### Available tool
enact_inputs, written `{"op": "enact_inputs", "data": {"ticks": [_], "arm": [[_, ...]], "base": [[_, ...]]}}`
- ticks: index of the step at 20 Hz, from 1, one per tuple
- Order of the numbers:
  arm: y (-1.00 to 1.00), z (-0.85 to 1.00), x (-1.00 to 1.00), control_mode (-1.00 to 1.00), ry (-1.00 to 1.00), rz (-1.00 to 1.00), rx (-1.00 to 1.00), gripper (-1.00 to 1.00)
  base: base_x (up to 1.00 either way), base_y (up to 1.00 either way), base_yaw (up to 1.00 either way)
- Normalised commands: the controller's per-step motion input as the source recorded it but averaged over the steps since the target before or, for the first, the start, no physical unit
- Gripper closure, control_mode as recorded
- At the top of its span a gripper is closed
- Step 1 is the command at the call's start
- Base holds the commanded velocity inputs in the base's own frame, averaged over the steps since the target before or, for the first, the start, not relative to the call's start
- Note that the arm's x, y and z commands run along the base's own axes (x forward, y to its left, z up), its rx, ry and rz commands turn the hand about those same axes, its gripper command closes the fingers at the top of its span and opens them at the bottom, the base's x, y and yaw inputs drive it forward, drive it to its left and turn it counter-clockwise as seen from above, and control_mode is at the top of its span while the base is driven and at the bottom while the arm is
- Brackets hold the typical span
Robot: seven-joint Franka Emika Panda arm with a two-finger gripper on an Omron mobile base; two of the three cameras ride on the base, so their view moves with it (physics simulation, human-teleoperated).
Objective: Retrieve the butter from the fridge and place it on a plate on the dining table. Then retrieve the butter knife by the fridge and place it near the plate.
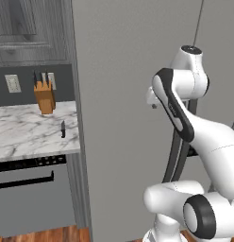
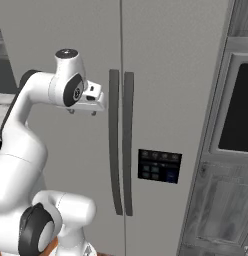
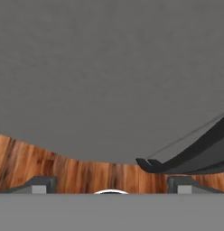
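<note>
Two doors: the fridge (image 2: 161, 75) is big and grey, and both doors are shut.
Handles: two long dark handles (image 2: 120, 142) run down the middle of the fridge, side by side. Their low ends (image 3: 186, 158) curl above the wood floor (image 3: 37, 162) in the hand view.
Panel: a small dark panel (image 2: 159, 165) with buttons sits on the right door.
Arm: the white arm (image 1: 185, 118) is bent up high in front of the fridge.
Bench: a marble bench (image 1: 29, 130) is left of the fridge, right up against its side.
Oven: a dark oven window (image 2: 236, 110) is right of the fridge.
Knife block: a tan block (image 1: 45, 97) with dark knives stands at the back of the bench.
Jaws: the gripper (image 2: 82, 111) hangs near the left door, just left of the handles. It points down. The two tips (image 3: 41, 184) are far apart and hold nothing.
Butter knife: the small dark knife (image 1: 63, 129) lies on the bench, close to the edge by the fridge.
</note>
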Motion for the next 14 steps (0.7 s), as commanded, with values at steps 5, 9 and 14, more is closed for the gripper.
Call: {"op": "enact_inputs", "data": {"ticks": [5,9,14], "arm": [[0.0,0.0,0.0,1.0,0.0,0.0,0.0,-1.0],[0.0,0.0,0.0,1.0,0.0,0.0,0.0,-1.0],[0.0,0.0,0.0,1.0,0.0,0.0,0.0,-1.0]], "base": [[-0.6,-0.01,0.0],[-0.72,-0.23,0.0],[-0.75,-0.33,-0.02]]}}
